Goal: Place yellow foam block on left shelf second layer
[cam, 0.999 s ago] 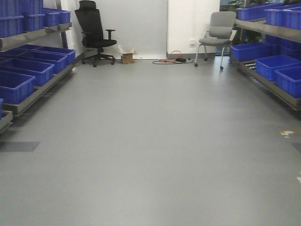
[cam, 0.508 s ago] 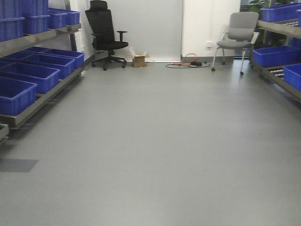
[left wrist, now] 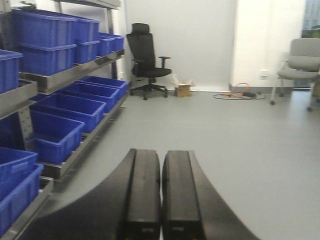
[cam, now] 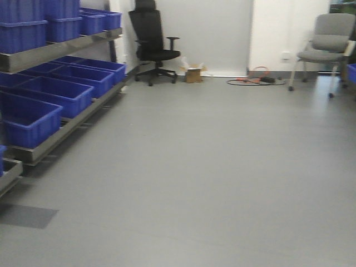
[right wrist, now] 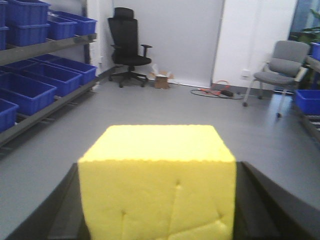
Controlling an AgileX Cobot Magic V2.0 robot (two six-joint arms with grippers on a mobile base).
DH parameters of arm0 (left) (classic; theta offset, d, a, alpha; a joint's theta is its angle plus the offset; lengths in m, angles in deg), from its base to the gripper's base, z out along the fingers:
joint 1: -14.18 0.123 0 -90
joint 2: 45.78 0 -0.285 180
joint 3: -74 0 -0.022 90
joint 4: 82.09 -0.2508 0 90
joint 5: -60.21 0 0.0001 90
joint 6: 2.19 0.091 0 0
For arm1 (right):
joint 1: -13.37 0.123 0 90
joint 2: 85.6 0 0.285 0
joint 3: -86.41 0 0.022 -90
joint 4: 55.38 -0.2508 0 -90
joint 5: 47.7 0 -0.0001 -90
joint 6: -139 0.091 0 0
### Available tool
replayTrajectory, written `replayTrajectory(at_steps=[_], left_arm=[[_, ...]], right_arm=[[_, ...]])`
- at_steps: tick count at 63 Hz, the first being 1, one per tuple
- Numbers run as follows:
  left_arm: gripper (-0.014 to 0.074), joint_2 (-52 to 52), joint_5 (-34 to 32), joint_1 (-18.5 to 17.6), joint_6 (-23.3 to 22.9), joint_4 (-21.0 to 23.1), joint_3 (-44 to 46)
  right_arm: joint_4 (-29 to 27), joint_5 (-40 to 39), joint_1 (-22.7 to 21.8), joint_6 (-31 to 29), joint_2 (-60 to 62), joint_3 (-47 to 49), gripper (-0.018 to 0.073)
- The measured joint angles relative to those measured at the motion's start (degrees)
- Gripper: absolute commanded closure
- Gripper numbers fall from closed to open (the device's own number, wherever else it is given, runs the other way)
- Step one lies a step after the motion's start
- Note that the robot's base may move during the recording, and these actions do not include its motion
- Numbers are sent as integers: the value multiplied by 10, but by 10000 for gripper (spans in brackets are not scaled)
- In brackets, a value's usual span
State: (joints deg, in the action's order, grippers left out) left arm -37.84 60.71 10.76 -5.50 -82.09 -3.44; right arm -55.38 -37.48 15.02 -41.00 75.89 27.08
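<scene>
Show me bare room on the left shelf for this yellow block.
Crowded: both visible tiers of the left shelf are packed with blue bins side by side; only its front edge is bare. Free: the lower bins' open interiors look empty, and the grey floor beside the shelf.

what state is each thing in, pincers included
yellow foam block: clamped in the right pincer, not yet on the left shelf
right pincer: shut on the block
left pincer: shut, empty
blue bins: sitting on the left shelf, nearer ones look empty
black office chair: upright, unoccupied
grey chair: upright, unoccupied
</scene>
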Motion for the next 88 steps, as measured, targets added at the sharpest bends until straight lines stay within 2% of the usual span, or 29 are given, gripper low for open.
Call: replayTrajectory(at_steps=[88], left_arm=[[472, 0, 0, 0, 0, 0, 0]], right_arm=[[0, 0, 0, 0, 0, 0, 73]])
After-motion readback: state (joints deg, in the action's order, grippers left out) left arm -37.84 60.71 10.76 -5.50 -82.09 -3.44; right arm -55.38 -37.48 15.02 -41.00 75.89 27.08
